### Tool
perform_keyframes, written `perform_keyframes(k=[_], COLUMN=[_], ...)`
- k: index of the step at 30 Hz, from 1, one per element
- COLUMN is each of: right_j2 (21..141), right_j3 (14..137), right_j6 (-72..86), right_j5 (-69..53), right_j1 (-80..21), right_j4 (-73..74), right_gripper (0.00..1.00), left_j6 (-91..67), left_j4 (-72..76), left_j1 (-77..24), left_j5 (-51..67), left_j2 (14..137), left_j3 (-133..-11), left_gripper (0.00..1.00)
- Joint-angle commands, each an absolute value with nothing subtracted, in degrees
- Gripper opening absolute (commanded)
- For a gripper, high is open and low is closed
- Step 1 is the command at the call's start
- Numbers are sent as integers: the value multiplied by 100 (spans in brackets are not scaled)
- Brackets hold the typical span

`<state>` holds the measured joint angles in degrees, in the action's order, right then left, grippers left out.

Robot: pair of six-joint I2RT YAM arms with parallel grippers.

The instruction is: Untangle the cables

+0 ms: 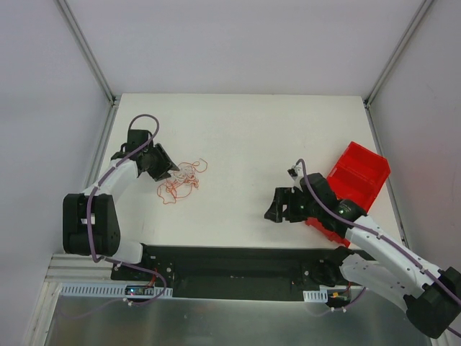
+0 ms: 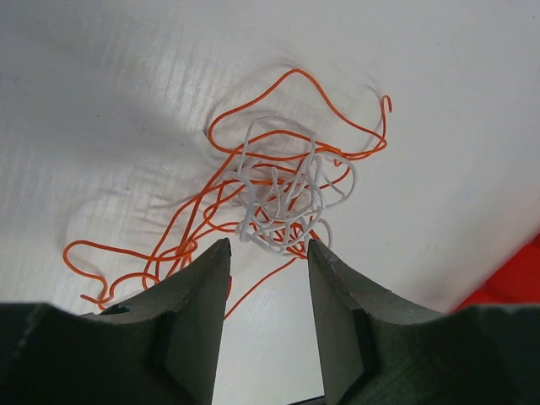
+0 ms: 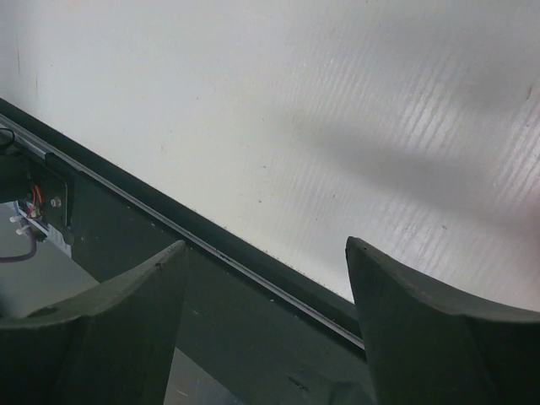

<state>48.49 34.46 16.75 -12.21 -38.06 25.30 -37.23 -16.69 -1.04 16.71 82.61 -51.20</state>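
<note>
The cables (image 1: 181, 180) lie in a tangled heap on the white table, left of centre. In the left wrist view, red-orange loops (image 2: 278, 110) spread around a whitish knot (image 2: 283, 198). My left gripper (image 1: 171, 171) is open and empty just left of the heap; in its own view (image 2: 268, 246) the tips sit just short of the whitish knot, with one orange strand running between the jaws. My right gripper (image 1: 272, 213) is open and empty, far right of the cables, over the table's near edge (image 3: 266, 245).
A red bin (image 1: 355, 184) lies tilted at the right, behind my right arm; a corner of it shows in the left wrist view (image 2: 506, 283). The black base rail (image 1: 238, 270) runs along the near edge. Frame posts stand at the table's back corners.
</note>
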Motion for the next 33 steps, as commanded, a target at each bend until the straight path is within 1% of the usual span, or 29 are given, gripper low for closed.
perform_keyframes(k=[1, 9, 10, 12, 13, 15, 16, 19, 21, 25, 28, 33], right_j2=[4755, 4992, 4992, 5018, 5045, 5159, 5229, 5405, 5545, 5958, 6318, 6592], right_j3=[3639, 3753, 3770, 3753, 3762, 3779, 3805, 3893, 3963, 4253, 4613, 5202], right_j6=[1749, 1661, 1679, 1731, 1740, 1793, 1810, 1881, 1916, 1934, 1837, 1688], right_j5=[-1020, -1020, -1002, -984, -984, -976, -958, -827, -747, -800, -747, -563], right_j1=[-3893, -3937, -3964, -4008, -4025, -4095, -4139, -4394, -4578, -4877, -5053, -5264], right_j4=[2232, 2232, 2206, 2136, 2092, 2074, 2066, 2013, 1908, 1697, 1696, 1495], right_gripper=[77, 77, 77, 77, 77, 77, 76, 76, 76, 76, 77, 78], left_j6=[-3999, -4139, -4148, -4122, -4070, -3999, -3929, -3754, -3595, -3217, -3234, -3208], left_j4=[-1696, -1530, -1460, -1389, -1389, -1380, -1362, -1336, -1327, -1336, -1371, -1126], left_j1=[-88, -97, -105, -114, -114, -140, -175, -290, -325, -343, -343, -588], left_j5=[1179, 1406, 1389, 1450, 1502, 1486, 1398, 1283, 1441, 2397, 2881, 3856], left_j2=[8253, 8780, 8798, 8842, 8850, 8694, 8553, 7877, 7376, 6514, 5969, 5599], left_j3=[-5177, -5274, -5230, -5247, -5273, -5247, -5212, -5072, -5019, -5246, -5527, -6229], left_gripper=[40, 37, 35, 25, 16, 3, 0, 0, 0, 0, 0, 0])
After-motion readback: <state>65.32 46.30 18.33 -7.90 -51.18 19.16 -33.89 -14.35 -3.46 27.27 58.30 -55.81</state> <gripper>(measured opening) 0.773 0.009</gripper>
